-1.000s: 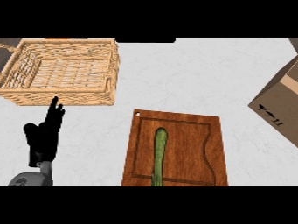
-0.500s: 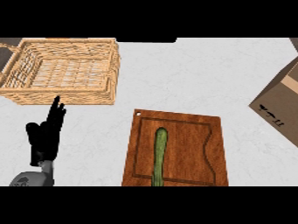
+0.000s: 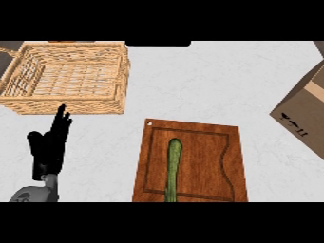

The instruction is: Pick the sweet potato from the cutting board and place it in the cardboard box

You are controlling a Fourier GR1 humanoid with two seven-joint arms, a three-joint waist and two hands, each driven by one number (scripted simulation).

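Left hand (image 3: pixel 49 147) is showing at the lower left of the head view, fingers straight and pointing up toward the basket, holding nothing; it is reading as a resting hand. Right hand is not appearing in the view, so its state is not being recorded.

Just beyond the left fingertips a wicker basket (image 3: pixel 66 78) is sitting at the upper left on the pale counter (image 3: pixel 206 80); its inside is showing only weave.

To the right of the hand, well apart from it, the wooden cutting board (image 3: pixel 192 161) is lying flat at the lower centre. On it a long, thin green vegetable (image 3: pixel 173 168) is lying lengthwise, running off the lower edge of the view. Nothing on the board is looking like a sweet potato by colour or shape; this green item is the only thing there, so it is being taken as the task's thing.

The cardboard box (image 3: pixel 311 118) is standing at the right edge, apart from the board, only partly in view; its opening is not visible.

Judgement: the item is lying on the board, not in the box, with no hand on it. The next move is calling for a hand to be coming over the board, closing round the narrow item along its length, then carrying it rightward to the box
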